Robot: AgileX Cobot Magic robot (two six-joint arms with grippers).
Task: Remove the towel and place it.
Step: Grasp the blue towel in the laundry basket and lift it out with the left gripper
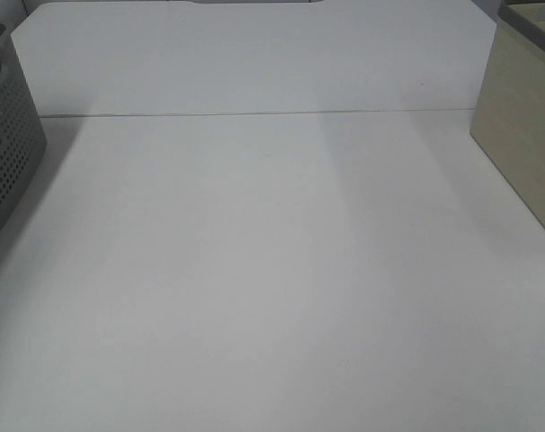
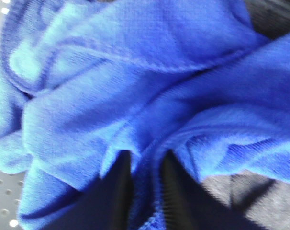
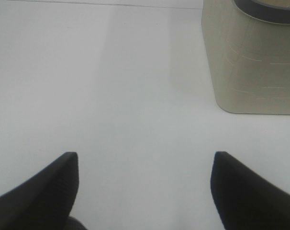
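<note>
The step in hand is the pick-up. The towel [image 2: 135, 86] fills the left wrist view as a crumpled heap of deep blue folds with a stitched hem running across it. The left gripper [image 2: 145, 157] stands narrow, its two dark fingers close together with a ridge of the cloth caught between them. That reads as a pinch on the fabric, though the blur hides how deep the bite goes. Dotted grey shows beside the cloth in that view and matches the perforated grey basket [image 1: 7, 153] at the left edge of the high view, so the towel most likely lies inside that basket. The high view shows neither the cloth nor either arm. The right gripper [image 3: 145, 160] hangs over the white table [image 1: 272, 270] with its jaws wide apart and nothing between them, and the beige box [image 3: 250, 62] stands ahead of it. Next comes the lift. It needs a straight pull upward, high enough for the trailing cloth to clear the basket wall, since a soft towel held by one fold will hang long and may snag on the rim. Then it travels across to the open table, where the towel can be laid down; the right arm is free to help spread it.
</note>
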